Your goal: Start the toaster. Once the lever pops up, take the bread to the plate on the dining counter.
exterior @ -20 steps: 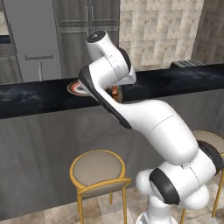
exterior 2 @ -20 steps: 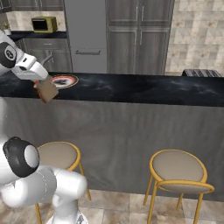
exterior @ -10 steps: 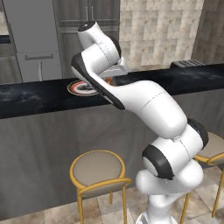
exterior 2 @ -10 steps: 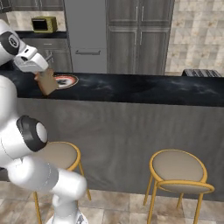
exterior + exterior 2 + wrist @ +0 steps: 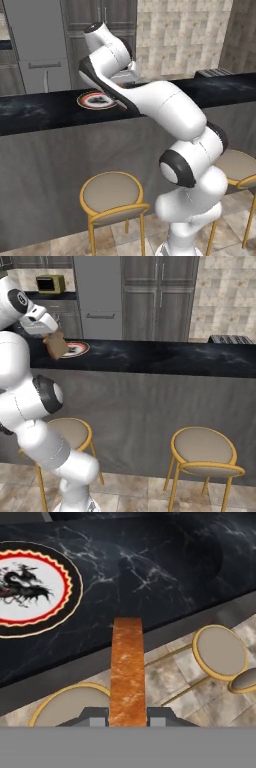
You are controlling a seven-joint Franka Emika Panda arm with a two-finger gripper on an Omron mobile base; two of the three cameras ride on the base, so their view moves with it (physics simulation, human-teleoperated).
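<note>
Over dining counter [image 5: 150, 358] edge | gripper [image 5: 127, 714] clamped on bread [image 5: 127, 669] | plate [image 5: 70, 572] just beside | no readable writing

Two round yellow-framed stools [image 5: 204, 452] [image 5: 70, 432] standing on a tiled floor [image 5: 140, 496]. Behind, a grey refrigerator [image 5: 97, 298], tall dark cabinets [image 5: 157, 298], a small yellow microwave [image 5: 50, 284].

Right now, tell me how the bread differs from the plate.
The bread is a small orange-brown slice clamped edge-on in the tool; the plate is round, far wider, pale-centred with a dark pattern. The bread hangs in the air; the plate lies flat on the dining counter.
</note>
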